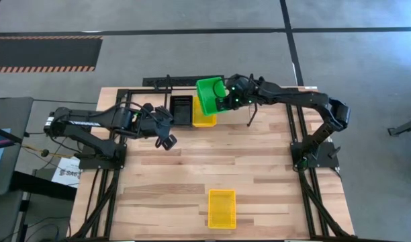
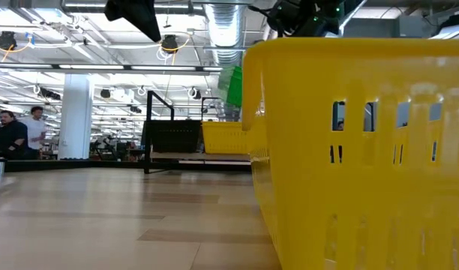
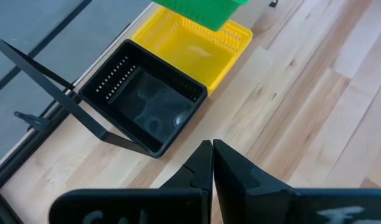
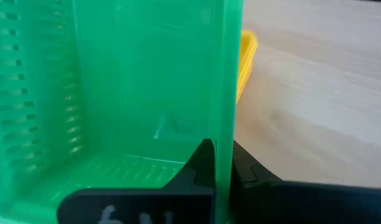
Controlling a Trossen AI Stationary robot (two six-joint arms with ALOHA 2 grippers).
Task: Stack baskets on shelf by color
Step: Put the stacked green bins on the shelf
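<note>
At six o'clock we see a lone yellow basket (image 1: 221, 208). Farther on, our left gripper (image 3: 212, 163) waits pressed together. At twelve o'clock our right gripper (image 4: 216, 163) pinches the green basket (image 1: 210, 95) by its thin rim, tilted above the shelf (image 1: 152, 82); we judge it light, stiff, slippery plastic.

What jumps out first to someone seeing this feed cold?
The bright green basket, held tilted in the air by the right end effector over the yellow basket at the table's far edge, next to the black basket. Then the lone yellow basket at the near edge, which fills the low view. The left end effector waits shut nearby.
</note>
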